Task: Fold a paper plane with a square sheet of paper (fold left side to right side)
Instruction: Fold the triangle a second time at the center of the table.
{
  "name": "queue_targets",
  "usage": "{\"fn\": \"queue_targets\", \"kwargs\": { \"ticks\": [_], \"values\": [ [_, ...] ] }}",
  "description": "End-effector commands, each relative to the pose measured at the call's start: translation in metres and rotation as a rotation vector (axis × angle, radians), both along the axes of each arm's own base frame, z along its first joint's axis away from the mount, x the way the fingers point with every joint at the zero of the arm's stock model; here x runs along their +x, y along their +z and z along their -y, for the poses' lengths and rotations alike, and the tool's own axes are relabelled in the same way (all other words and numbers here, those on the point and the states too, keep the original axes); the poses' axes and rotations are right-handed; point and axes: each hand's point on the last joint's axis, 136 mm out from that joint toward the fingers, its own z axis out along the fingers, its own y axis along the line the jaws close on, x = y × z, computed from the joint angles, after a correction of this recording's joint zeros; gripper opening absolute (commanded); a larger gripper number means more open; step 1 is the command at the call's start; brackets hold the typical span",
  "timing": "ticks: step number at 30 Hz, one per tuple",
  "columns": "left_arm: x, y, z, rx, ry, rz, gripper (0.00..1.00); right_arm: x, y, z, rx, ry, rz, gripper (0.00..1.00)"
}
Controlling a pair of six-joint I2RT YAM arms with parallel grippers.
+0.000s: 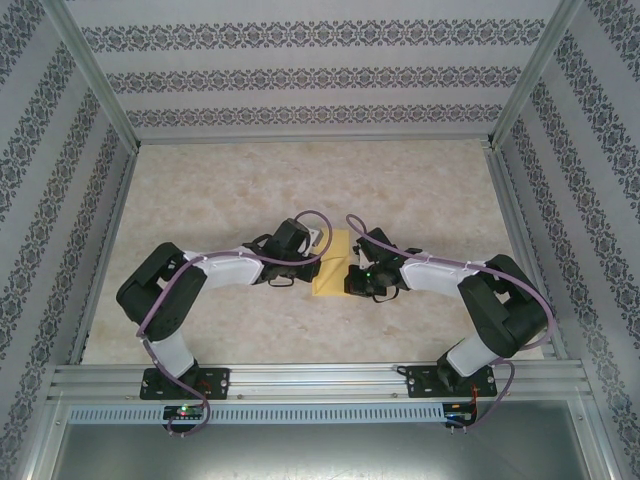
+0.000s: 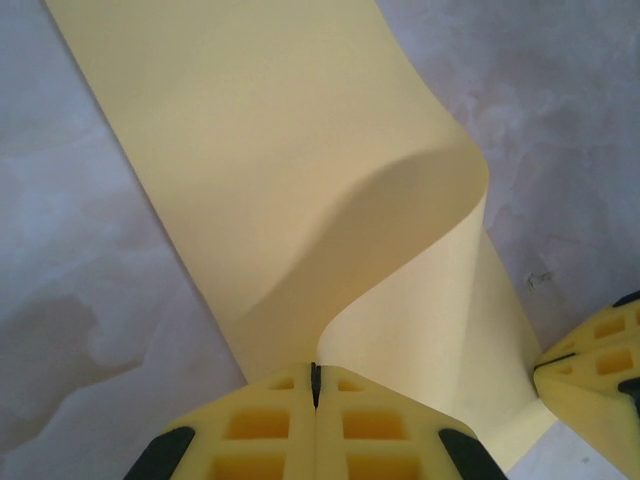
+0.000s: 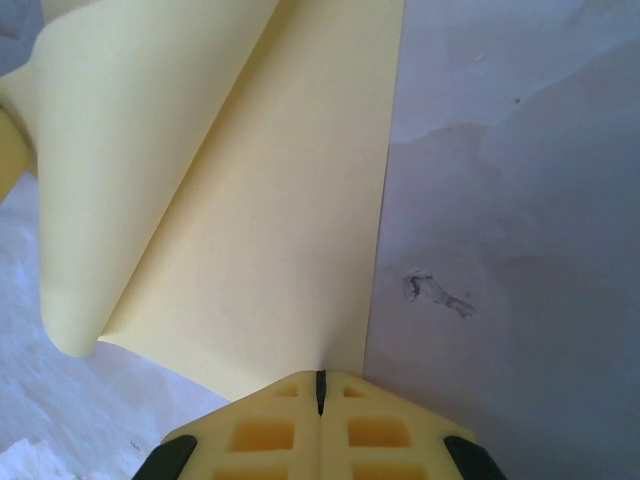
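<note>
The left gripper (image 2: 315, 375) is clamped shut on the lifted edge of the square sheet of paper (image 2: 300, 150), curling it toward 3 o'clock, I'd guess for the left-to-right fold. The right gripper (image 3: 320, 388) is closed too, tips apparently pinning the 3 o'clock side so nothing slides. The paper stretches toward 12 o'clock from both jaws.
</note>
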Motion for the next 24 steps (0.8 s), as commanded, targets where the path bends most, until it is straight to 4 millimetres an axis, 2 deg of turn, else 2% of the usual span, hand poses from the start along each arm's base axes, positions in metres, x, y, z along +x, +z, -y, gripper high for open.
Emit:
{"fn": "queue_targets", "kwargs": {
  "ticks": [1,24],
  "values": [
    [0.0067,-0.0034,-0.0045,0.034,-0.008,0.003,0.0,-0.0116,-0.0155,0.0103,-0.086,0.022,-0.041,0.0],
    [0.0152,-0.0098,-0.0095,0.081,0.0,0.008,0.0,-0.0127,-0.0159,0.012,-0.106,0.034,-0.049,0.0]
  ]
}}
